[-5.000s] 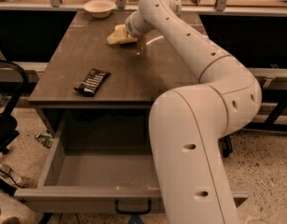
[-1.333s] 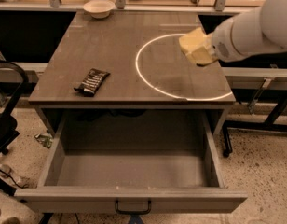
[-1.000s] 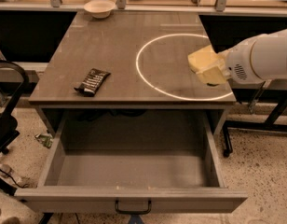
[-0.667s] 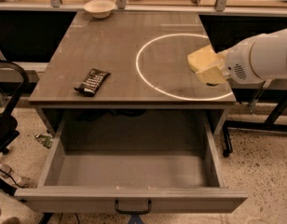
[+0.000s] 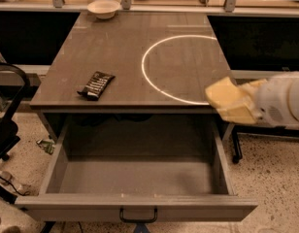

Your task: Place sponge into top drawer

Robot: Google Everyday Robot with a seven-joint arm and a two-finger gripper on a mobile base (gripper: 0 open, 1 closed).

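Holding: the gripper (image 5: 244, 103) is closed on the sponge (image 5: 221, 92), which is carried in the air.
Gripper: it hangs at the right edge of the view on a white wrist (image 5: 285, 100) that runs out of the picture. It shows just off the front right corner of the table (image 5: 115, 47).
Sponge: a pale yellow block, tilted, sticking out of the gripper toward the table. In the picture it overlaps the table's front right corner and the top of the drawer's right wall. It is not inside the drawer.
Drawer: the top drawer (image 5: 67, 208) is pulled out from under the table, below the gripper and toward the picture's left of it. Its grey floor shows, and a dark handle (image 5: 138, 216) sits at the middle of the front panel.
Ring of light: a bright white ring (image 5: 142, 64) lies on the tabletop just beyond the gripper, and its near right arc ends beside the sponge.
Snack bar wrapper: a black wrapper (image 5: 96, 85) lies near the table's front edge, well apart from the gripper, across the table from it.
Bowl: a white bowl (image 5: 104, 7) stands at the far edge of the table, the farthest thing from the gripper.
Chair: a black chair (image 5: 8, 120) stands beside the table, on the side away from the gripper.
Floor: a speckled floor (image 5: 275, 178) lies under the gripper.
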